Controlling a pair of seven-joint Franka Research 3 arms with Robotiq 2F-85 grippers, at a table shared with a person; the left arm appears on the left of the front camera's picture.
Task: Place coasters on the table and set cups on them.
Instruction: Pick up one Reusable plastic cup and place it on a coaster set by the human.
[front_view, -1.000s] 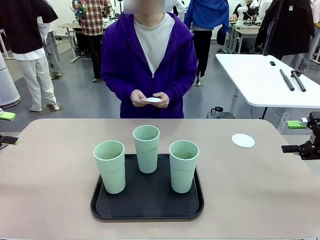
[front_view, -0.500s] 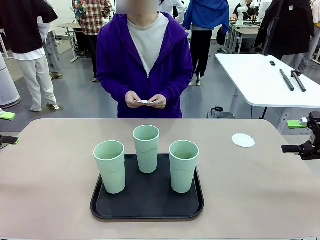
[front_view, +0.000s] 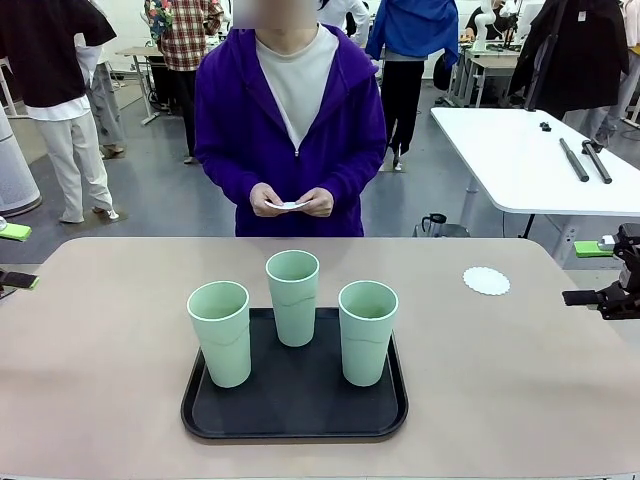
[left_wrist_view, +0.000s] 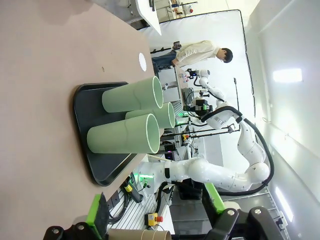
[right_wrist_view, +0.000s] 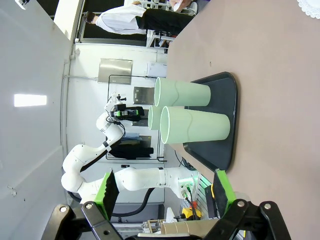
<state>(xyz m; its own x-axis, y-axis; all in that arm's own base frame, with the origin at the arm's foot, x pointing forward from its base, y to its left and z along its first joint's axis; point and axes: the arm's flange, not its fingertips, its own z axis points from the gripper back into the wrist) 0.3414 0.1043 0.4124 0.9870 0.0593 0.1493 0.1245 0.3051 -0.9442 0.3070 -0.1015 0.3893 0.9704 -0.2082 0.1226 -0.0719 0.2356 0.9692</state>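
Both my grippers sit parked out at the side edges of the table (front_view: 90, 400). The right gripper (right_wrist_view: 166, 195) is spread as wide as it goes with nothing in it, and the left gripper (left_wrist_view: 155, 205) looks spread and empty too.

The three cups (front_view: 293, 297) stand bunched on the black tray (front_view: 295, 425) by the middle of the near edge. One coaster (front_view: 486, 281) lies near the far right corner. Beyond the far edge, the person's hands (front_view: 320, 203) pinch a white disc (front_view: 291, 204), probably another coaster.

My worry is that the cups are tall, tapered and close together, so going in for one could tip its neighbour. The coaster looks feather-light, so a cup landing off-centre might shove it. I could also reach across just as those hands come down.

Writing? No brand or label I can read on anything.
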